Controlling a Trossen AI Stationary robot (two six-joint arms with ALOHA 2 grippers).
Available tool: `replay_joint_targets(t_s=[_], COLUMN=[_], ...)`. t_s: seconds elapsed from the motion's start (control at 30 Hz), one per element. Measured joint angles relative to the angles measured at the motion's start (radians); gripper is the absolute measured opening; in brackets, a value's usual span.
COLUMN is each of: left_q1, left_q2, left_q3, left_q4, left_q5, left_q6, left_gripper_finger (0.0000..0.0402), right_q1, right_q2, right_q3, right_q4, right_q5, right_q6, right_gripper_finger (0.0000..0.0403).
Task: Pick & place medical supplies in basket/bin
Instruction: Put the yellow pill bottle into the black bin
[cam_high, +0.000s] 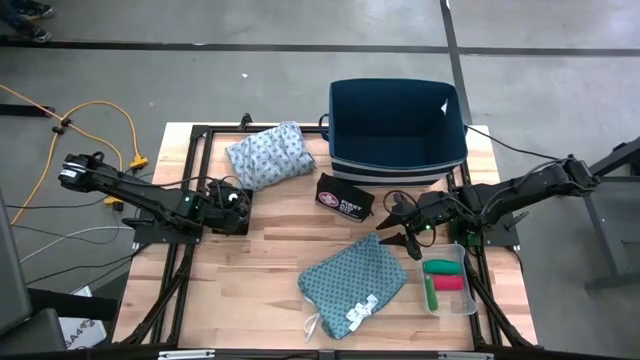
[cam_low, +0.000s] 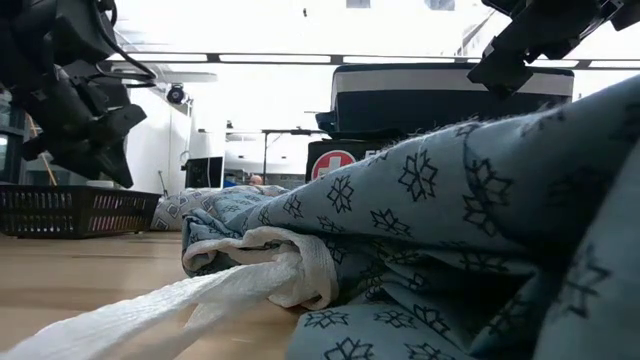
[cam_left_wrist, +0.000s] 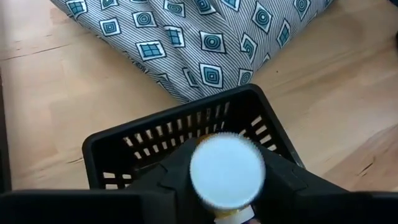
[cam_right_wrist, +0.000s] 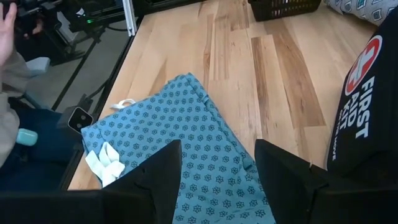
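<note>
The table is pale, matt wooden planking, the teal cloth and blue-grey cloth are soft printed fabric, the small basket is black slotted plastic, and the first-aid pouch looks like matt black fabric.

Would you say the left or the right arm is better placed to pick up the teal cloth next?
Right. The right gripper hovers open beside the teal cloth, while the left gripper holds a white-capped bottle over the black basket.
</note>
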Motion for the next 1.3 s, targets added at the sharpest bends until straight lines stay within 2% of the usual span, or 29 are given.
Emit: replay_joint_targets(t_s=[0.27,0.43,0.7,1.07,1.3], left_q1=[0.0,0.0,0.001,0.002,0.002], left_q2=[0.0,0.0,0.0,0.0,-0.004], left_q3=[0.0,0.0,0.0,0.0,0.012], left_q4=[0.0,0.0,-0.055,-0.077,-0.083], left_q5=[0.007,0.015,0.105,0.173,0.179], left_q6=[-0.022,-0.026,-0.109,-0.18,-0.178], left_gripper_finger=[0.0169,0.0171,0.0172,0.0172,0.0172], right_q1=[0.0,0.0,0.0,0.0,0.0], right_q2=[0.0,0.0,0.0,0.0,0.0], right_q3=[0.0,0.0,0.0,0.0,0.0], right_q4=[0.001,0.001,0.001,0.001,0.0], right_q5=[0.0,0.0,0.0,0.0,0.0], right_q6=[0.0,0.0,0.0,0.0,0.0], right_gripper_finger=[0.0192,0.0192,0.0192,0.0192,0.0192])
